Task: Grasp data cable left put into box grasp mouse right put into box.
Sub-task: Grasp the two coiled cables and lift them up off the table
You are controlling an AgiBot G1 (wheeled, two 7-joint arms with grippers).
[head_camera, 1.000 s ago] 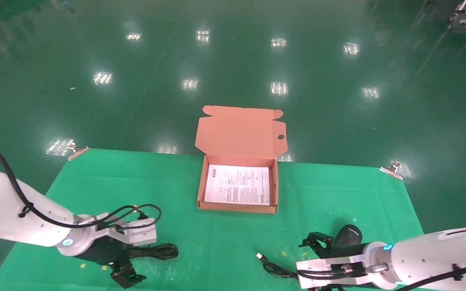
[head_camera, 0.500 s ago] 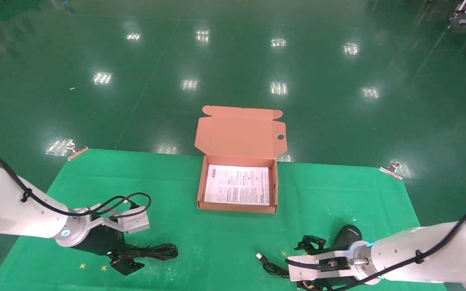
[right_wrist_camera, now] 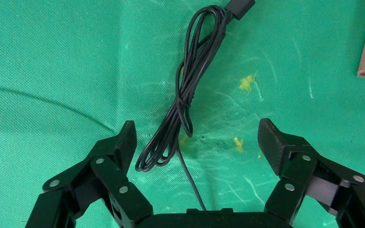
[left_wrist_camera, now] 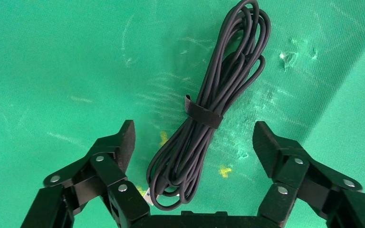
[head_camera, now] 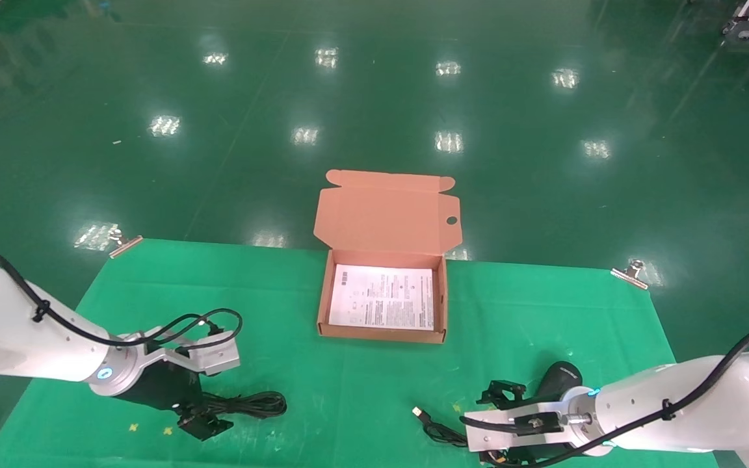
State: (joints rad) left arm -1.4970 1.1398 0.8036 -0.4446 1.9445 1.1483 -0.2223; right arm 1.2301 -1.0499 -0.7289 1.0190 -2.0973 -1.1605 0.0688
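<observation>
Both grippers hang spread wide near the counter's front edge. Compared with a second ago, the left gripper (left_wrist_camera: pixel 194 142) has dropped toward the back edge and now straddles the data cable (left_wrist_camera: pixel 208 110); the right gripper (right_wrist_camera: pixel 197 145) has sunk near the front-right corner over the mouse (head_camera: pixel 560 379) cord. Neither grips yet. At the back edge, the box (head_camera: pixel 381 335) holds only its sheet; closing on the cable looks next.

a green cloth (head_camera: pixel 296 364) covers the table, held by metal clips (head_camera: pixel 125 242) at its far corners.
</observation>
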